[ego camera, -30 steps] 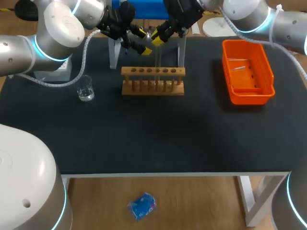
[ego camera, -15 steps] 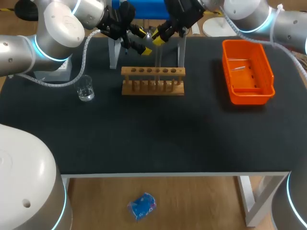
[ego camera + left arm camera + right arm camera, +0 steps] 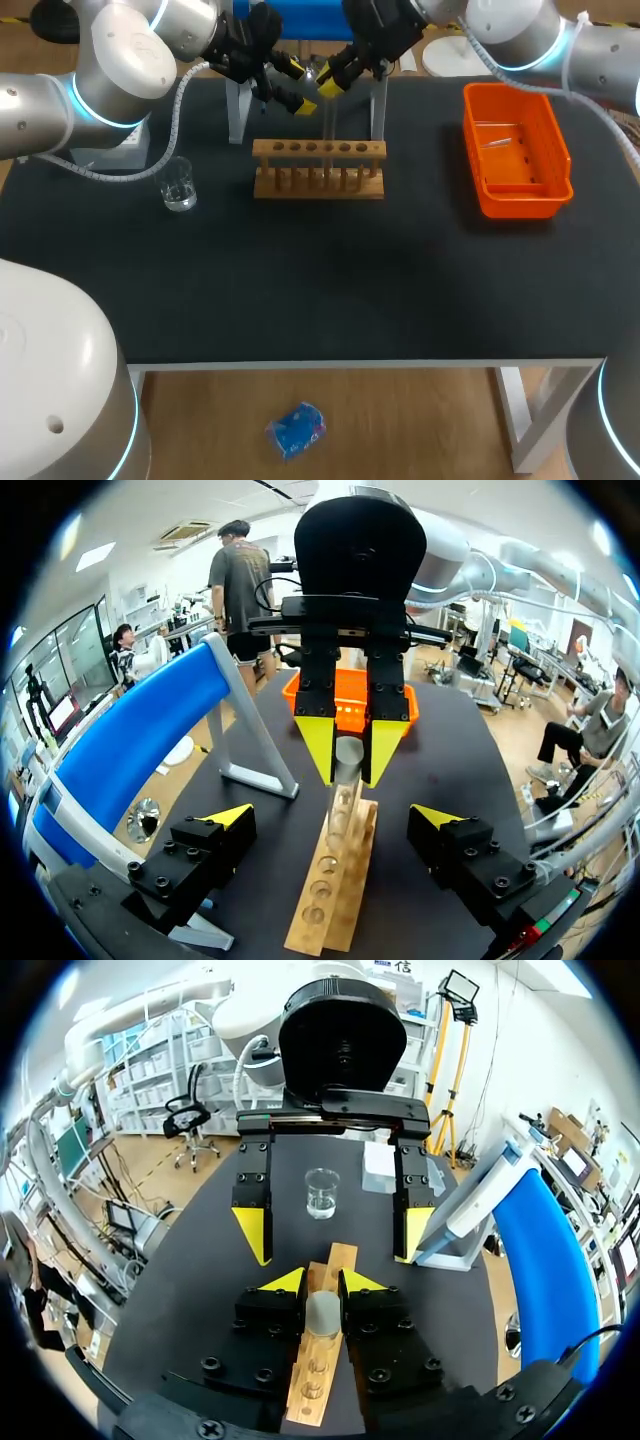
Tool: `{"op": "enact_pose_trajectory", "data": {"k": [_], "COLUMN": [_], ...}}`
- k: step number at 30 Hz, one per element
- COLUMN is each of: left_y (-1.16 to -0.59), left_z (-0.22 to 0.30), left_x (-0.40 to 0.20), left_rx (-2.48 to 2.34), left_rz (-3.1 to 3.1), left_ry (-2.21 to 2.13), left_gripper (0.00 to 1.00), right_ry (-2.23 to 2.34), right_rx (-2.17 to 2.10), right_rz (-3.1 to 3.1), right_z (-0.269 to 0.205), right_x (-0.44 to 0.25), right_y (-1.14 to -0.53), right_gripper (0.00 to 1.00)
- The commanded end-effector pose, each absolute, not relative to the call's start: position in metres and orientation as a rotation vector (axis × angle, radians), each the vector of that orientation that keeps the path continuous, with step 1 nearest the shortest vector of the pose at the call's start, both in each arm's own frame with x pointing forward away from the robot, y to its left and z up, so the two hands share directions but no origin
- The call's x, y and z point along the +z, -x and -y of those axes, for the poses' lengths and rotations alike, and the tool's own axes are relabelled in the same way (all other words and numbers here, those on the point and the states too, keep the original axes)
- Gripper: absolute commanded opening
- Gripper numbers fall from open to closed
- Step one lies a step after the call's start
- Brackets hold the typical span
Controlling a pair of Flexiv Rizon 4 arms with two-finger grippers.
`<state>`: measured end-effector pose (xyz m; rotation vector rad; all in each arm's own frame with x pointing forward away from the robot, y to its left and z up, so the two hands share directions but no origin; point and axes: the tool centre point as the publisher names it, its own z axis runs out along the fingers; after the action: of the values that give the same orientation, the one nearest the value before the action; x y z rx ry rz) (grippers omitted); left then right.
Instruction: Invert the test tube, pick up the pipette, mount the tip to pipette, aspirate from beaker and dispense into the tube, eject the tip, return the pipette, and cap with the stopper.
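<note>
The right gripper [image 3: 323, 1282] is closed on the test tube [image 3: 323, 1312], its two yellow tips pressing the glass from opposite sides near the tube's upper end. The tube stands upright over the wooden rack [image 3: 318, 168], near the middle of the rack's row of holes. Its lower end reaches down to the rack's top bar, but whether it sits inside a hole cannot be told. In the left wrist view the tube hangs straight down from the right gripper's fingers, in line with the holes. The left gripper [image 3: 333, 818] hovers just beside the right one at the far side of the table [image 3: 320, 290], facing it across the rack. Its fingers are spread wide and hold nothing, and the tube and rack lie ahead of the gap between them without touching either finger. The rack rests on the dark table top with its other holes unfilled. A small clear beaker [image 3: 179, 185] stands on the table near the rack's left end, apart from it and under the left arm. An orange bin [image 3: 515, 150] sits well apart on the right side of the table, with something small and clear lying in it. A blue curved stand [image 3: 130, 750] on grey legs is at the far edge, behind both grippers.
</note>
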<state>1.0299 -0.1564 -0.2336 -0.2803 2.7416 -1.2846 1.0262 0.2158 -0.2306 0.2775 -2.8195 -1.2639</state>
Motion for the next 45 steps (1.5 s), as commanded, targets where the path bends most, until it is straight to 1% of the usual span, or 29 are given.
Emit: {"op": "enact_pose_trajectory", "data": {"k": [1,30,38,39,40,41,45], "left_y": [-1.031,-1.031,-1.031,-1.031,-1.031,-1.031,-1.031], "left_z": [0.156,0.156,0.156,0.156,0.156,0.156,0.156], "left_x": [-0.233,-0.233,-0.233,-0.233,-0.233,-0.233,-0.233], "left_rx": [-1.282,-1.282,-1.282,-1.282,-1.282,-1.282,-1.282], "left_rz": [-2.748,-2.748,-2.748,-2.748,-2.748,-2.748,-2.748], "left_ry": [0.281,0.281,0.281,0.281,0.281,0.281,0.281], "left_gripper": [1.00,1.00,1.00,1.00,1.00,1.00,1.00], "right_ry": [-0.279,-0.265,-0.268,-0.270,-0.272,-0.274,-0.279], "right_rx": [-1.254,-1.200,-1.198,-1.199,-1.200,-1.203,-1.213], "right_rz": [2.818,2.793,2.799,2.797,2.796,2.796,2.799], "right_z": [-0.216,-0.216,-0.214,-0.214,-0.214,-0.214,-0.213], "right_x": [-0.231,-0.250,-0.245,-0.244,-0.242,-0.241,-0.236], "right_y": [-1.027,-1.029,-1.030,-1.030,-1.030,-1.030,-1.029], "right_gripper": [0.00,0.00,0.00,0.36,0.98,1.00,1.00]}}
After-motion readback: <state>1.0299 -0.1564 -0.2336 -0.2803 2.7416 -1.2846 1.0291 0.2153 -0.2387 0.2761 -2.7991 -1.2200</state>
